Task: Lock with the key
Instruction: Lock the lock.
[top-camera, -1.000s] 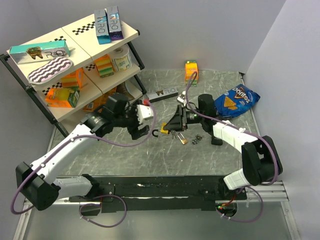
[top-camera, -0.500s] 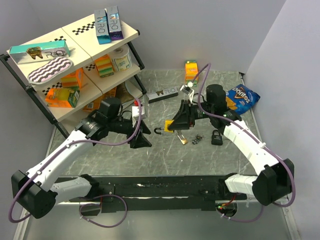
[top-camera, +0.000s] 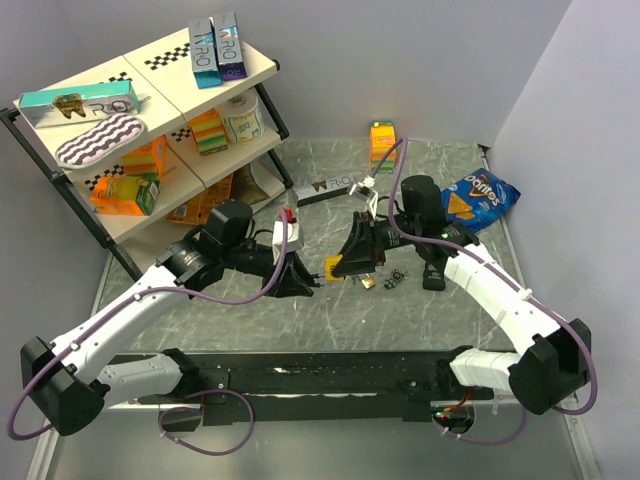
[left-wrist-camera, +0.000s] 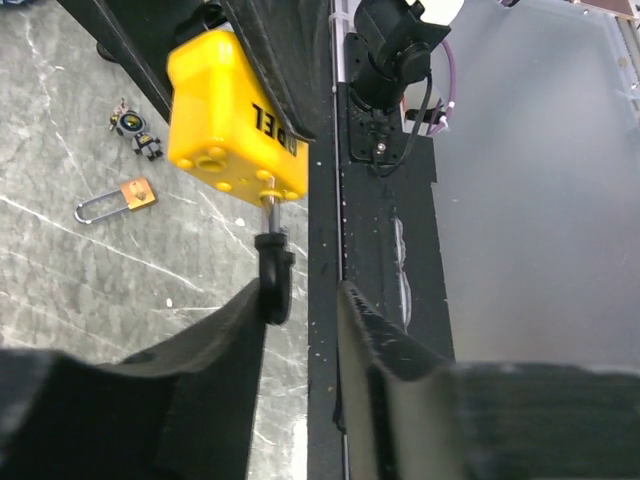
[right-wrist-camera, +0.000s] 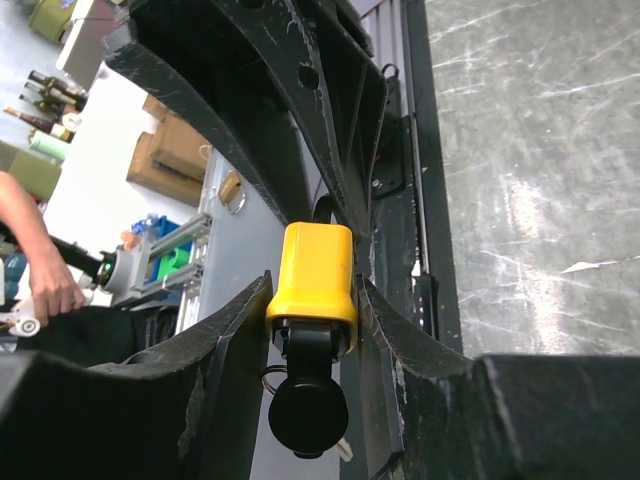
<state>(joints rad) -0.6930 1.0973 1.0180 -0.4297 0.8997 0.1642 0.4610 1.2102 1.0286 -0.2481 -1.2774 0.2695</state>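
- Item one: the lock (left-wrist-camera: 225, 120), a small padlock with a bright yellow block body and raised black lettering. It is held clear of the grey marbled worktop (top-camera: 200, 310), over its middle.
- The right pincer (right-wrist-camera: 313, 285) is closed on the two flat sides of the yellow body, and the hold looks square.
- The left pincer (left-wrist-camera: 305, 292) has its jaws apart around the dark curved shackle (left-wrist-camera: 272, 275). The shackle lies against one finger with a gap to the other, so it is not clamped.
- Item two: the key (left-wrist-camera: 138, 192), a piece with a round black head. It sits in the lock, at the end opposite the shackle, clear of the worktop.
- Handling, lock: judged rigid, compact and fairly heavy for its size. The smooth faces are probably slippery, so the broad sides are the proper hold. The thin, rounded shackle may swivel when pushed.
- Handling, key: judged light, thin and stiff. It is best pinched across the wider black head.
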